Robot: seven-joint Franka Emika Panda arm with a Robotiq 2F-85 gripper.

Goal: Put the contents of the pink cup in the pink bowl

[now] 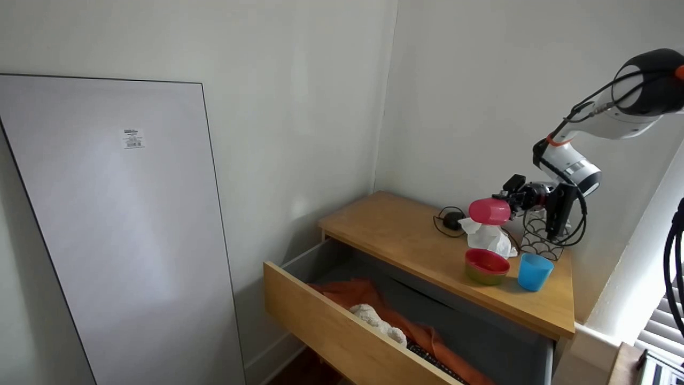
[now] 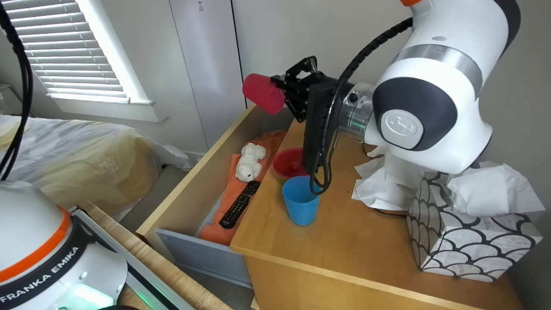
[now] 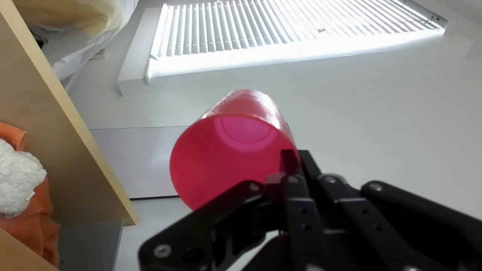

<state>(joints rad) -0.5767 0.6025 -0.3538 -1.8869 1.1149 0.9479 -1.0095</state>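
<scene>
Transfer looks done: the black pincer grips the pink plastic cup aloft, interior bare; the round pink-and-green bowl, contents unclear, sits by the wooden desk's front edge. Setting-down perhaps remains.

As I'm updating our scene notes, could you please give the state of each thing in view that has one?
Pink plastic cup: held tipped in the air, inside looks empty
Black gripper: shut on that cup's wall
Round red-and-green bowl: upright, contents unclear
Blue plastic cup: upright, contents unclear
Light wooden drawer: pulled open
Orange cloth: crumpled
Black remote: lying buttons up
White slatted blind: lowered
Patterned tissue box: open, white tissue sticking out
</scene>
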